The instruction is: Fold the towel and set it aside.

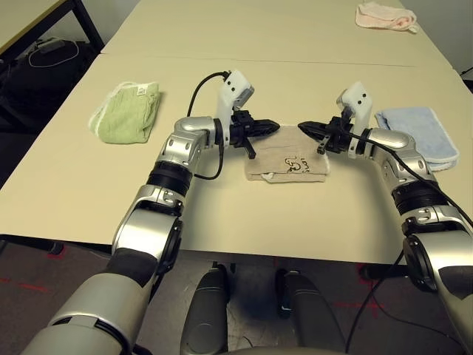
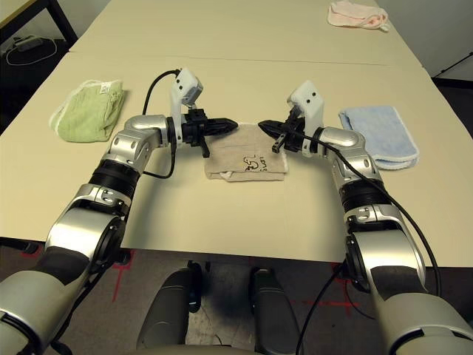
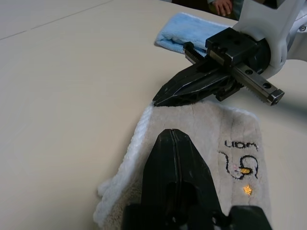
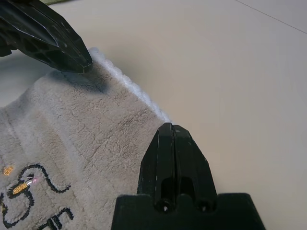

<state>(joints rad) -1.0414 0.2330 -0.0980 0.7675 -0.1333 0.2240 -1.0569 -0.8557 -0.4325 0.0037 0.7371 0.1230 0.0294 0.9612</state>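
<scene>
Beige towel (image 1: 284, 157) lies folded under two closed hands (image 1: 264, 128) (image 1: 312, 132), grip unclear.

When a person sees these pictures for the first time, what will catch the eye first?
Probably the robot's two black hands, the left and the right, both closed, pointing toward each other over the far part of the beige embroidered towel. Next come the folded cloths around it: green on the robot's left, light blue on its right, pink far off toward the right.
</scene>
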